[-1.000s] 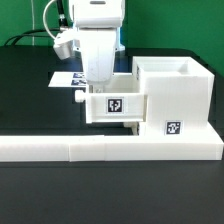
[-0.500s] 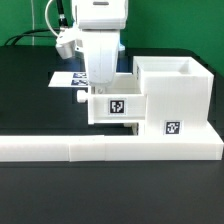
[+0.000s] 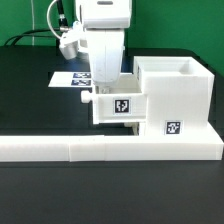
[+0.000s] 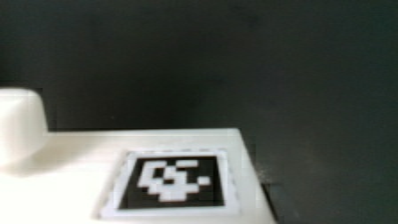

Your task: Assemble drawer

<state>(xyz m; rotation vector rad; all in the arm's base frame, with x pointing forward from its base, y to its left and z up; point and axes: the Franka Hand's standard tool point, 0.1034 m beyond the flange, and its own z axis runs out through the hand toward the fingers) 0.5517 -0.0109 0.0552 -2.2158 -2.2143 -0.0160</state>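
The white drawer housing (image 3: 176, 92) stands at the exterior view's right, against the long border wall, with a square tag (image 3: 174, 127) low on its front. A white tray (image 3: 122, 106) with a tag and a round knob (image 3: 85, 98) sits partly inside the housing's side opening. My gripper (image 3: 105, 84) reaches down onto the tray's near end. Its fingertips are hidden by the tray, so I cannot tell how the jaws stand. The wrist view shows a white tagged surface (image 4: 173, 180) close below and a rounded white part (image 4: 18, 128). Part of a second tray shows below the open one.
The low white L-shaped border wall (image 3: 95, 149) runs along the front of the black table. The marker board (image 3: 68, 78) lies flat behind the arm at the exterior view's left. A cable hangs behind the arm.
The tray and my gripper have moved together toward the exterior view's right, and the tray is now deeper in the housing.
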